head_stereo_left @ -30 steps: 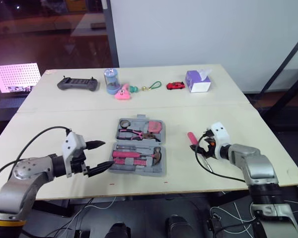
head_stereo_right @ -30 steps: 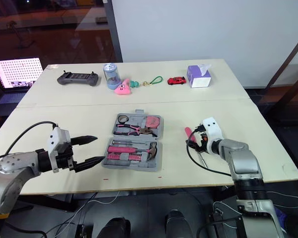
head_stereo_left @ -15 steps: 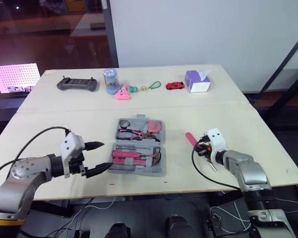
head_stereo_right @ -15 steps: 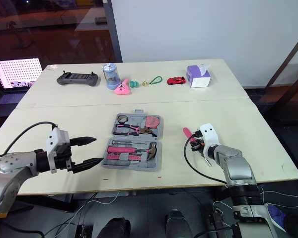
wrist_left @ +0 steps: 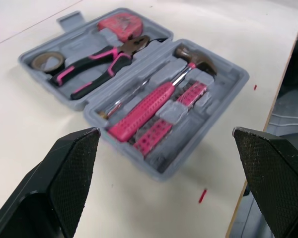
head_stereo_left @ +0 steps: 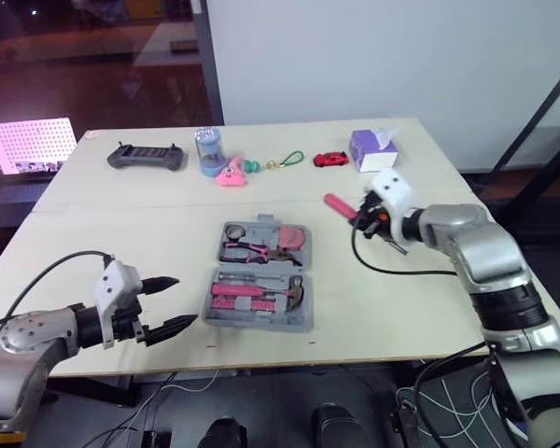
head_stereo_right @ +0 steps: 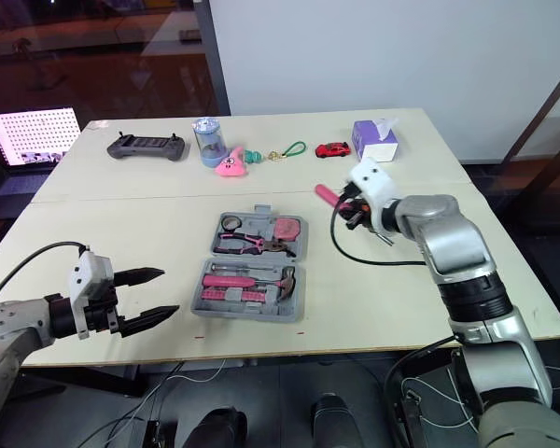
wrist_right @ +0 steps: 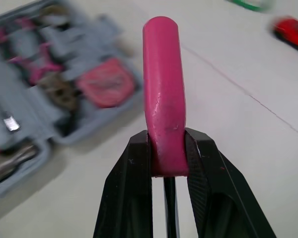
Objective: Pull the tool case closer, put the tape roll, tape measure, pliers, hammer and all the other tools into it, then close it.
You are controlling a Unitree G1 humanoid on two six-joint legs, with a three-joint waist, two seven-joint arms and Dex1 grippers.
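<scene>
The grey tool case [head_stereo_left: 257, 324] lies open at the table's middle front. In it I see the tape roll [wrist_left: 45, 60], pink pliers [wrist_left: 99, 64], pink tape measure [wrist_left: 120, 22] and hammer [wrist_left: 188, 57]. My right gripper [head_stereo_left: 362, 217] is shut on a pink-handled screwdriver [wrist_right: 161, 89], held above the table just right of the case's far corner, handle pointing toward the case. Near the front edge, left of the case, my left gripper [head_stereo_left: 185, 301] stands open, holding nothing and pointing at the case.
Along the far side stand a game controller [head_stereo_left: 146, 157], a blue cup [head_stereo_left: 209, 152], a pink toy [head_stereo_left: 230, 174], a green keyring [head_stereo_left: 289, 161], a red toy car [head_stereo_left: 329, 160] and a purple tissue box [head_stereo_left: 372, 149]. A cable hangs from my right wrist.
My right gripper shut on the pink-handled screwdriver and lifted it off the table, away from the front edge and toward the case. My left gripper drew back slightly to the front left.
</scene>
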